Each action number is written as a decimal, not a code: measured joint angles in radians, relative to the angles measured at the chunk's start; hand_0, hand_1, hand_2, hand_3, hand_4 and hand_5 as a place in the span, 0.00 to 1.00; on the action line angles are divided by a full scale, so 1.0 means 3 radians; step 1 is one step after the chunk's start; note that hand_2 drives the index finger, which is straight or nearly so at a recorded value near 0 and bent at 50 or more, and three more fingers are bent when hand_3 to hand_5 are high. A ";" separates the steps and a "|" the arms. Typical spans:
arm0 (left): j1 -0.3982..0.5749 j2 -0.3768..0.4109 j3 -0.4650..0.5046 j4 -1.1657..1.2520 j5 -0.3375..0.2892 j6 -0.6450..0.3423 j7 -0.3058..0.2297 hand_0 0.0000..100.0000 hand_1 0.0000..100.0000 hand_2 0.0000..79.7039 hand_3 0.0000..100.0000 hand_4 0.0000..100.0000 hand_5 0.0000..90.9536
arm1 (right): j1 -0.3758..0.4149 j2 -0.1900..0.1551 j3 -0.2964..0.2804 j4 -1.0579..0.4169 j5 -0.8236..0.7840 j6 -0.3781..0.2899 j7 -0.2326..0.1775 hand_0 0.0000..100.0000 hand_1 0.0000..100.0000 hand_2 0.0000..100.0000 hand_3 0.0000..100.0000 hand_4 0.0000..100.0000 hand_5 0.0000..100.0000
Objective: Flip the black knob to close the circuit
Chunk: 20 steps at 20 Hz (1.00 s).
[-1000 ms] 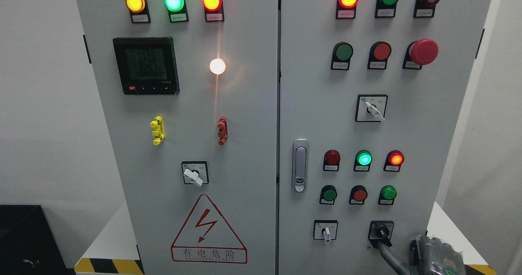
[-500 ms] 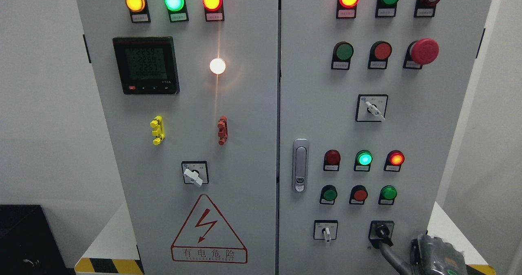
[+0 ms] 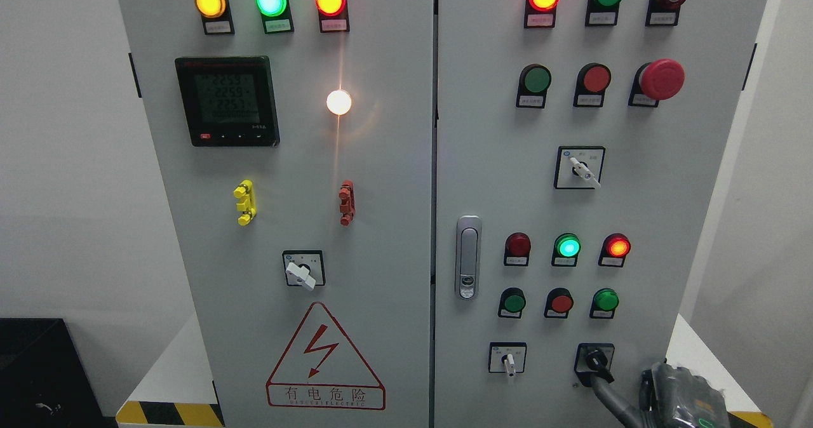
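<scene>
The right hand (image 3: 683, 399) is cut off by the bottom edge — only its grey back shows. One finger reaches the black knob (image 3: 595, 359) and seems to cover its lower part. The small labels (image 3: 540, 21) under the lamps are too small to read, and the meter (image 3: 227, 101) digits are blurred.

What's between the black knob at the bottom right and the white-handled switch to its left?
Nothing: in the head view, only bare grey cabinet door separates the black knob from the white-handled switch. The right robot hand touches the knob from below.
</scene>
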 measured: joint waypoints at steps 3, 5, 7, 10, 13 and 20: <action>0.0000 0.0000 0.0000 0.0000 0.0000 0.0000 0.0000 0.12 0.56 0.00 0.00 0.00 0.00 | 0.0000 0.0000 -0.0004 -0.0010 0.0000 -0.0001 0.0000 0.00 0.03 0.85 1.00 0.90 1.00; 0.0000 0.0000 0.0000 0.0000 0.0000 0.0000 0.0000 0.12 0.56 0.00 0.00 0.00 0.00 | 0.0000 0.0000 -0.0005 -0.0015 0.0000 -0.0001 0.0000 0.00 0.03 0.85 1.00 0.90 1.00; 0.0000 0.0000 0.0000 0.0000 0.0000 0.0000 0.0000 0.12 0.56 0.00 0.00 0.00 0.00 | 0.0000 0.0000 -0.0008 -0.0020 0.0000 -0.0001 0.0000 0.00 0.03 0.85 1.00 0.90 1.00; 0.0000 0.0000 0.0000 0.0000 0.0000 0.0000 0.0000 0.12 0.56 0.00 0.00 0.00 0.00 | 0.0000 0.0000 -0.0014 -0.0025 -0.0001 -0.0001 0.0001 0.00 0.03 0.85 1.00 0.90 1.00; 0.0000 0.0000 0.0000 0.0000 0.0000 0.0000 0.0000 0.12 0.56 0.00 0.00 0.00 0.00 | 0.0003 0.0000 -0.0018 -0.0029 -0.0007 -0.0003 0.0001 0.00 0.03 0.85 1.00 0.90 0.99; 0.0000 0.0000 0.0000 0.0000 0.0000 0.0000 0.0000 0.12 0.56 0.00 0.00 0.00 0.00 | 0.0045 -0.0001 -0.0009 -0.0053 -0.0060 -0.0013 -0.0007 0.00 0.03 0.85 1.00 0.90 0.99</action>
